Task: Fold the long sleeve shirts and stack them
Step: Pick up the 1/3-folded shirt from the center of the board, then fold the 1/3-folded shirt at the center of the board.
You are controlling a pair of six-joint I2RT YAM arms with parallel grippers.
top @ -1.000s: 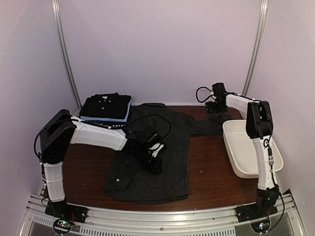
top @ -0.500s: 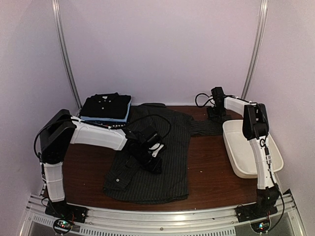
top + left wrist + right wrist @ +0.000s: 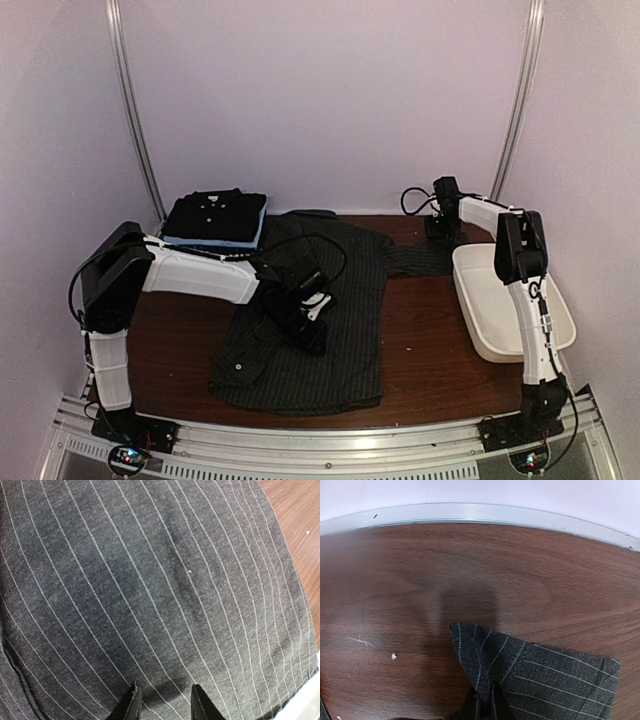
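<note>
**Task item.** The charcoal-black pinstriped cloth shirt (image 3: 340, 330) is lying spread flat at the centre of the dark brown wooden table (image 3: 420, 340). Its collar is pointing toward the far wall. One sleeve (image 3: 420, 260) is reaching right toward the white plastic tub (image 3: 490, 320).

**Left tool.** The left gripper (image 3: 305, 318) is bearing down on the shirt's body, left of its middle. In the left wrist view its two fingers (image 3: 131, 706) are standing partly apart. Pinstriped cloth is lying smooth between and beyond them, so this tool is released.

**Right tool.** The right gripper (image 3: 440, 230) is reaching to the far right of the table, at the end of the sleeve, just beside the tub's far corner. In the right wrist view it is clenching the sleeve end (image 3: 540, 675), with its fingers drawn together on the cloth edge. The rest of the cuff is lying on the wood well short of the silver metal rail (image 3: 470, 512).

**Stack.** A stack of folded shirts (image 3: 215, 215) is sitting at the far left corner of the table. A black one is lying on top of a light blue one (image 3: 225, 243). The stack is just beside the spread shirt's shoulder.
</note>
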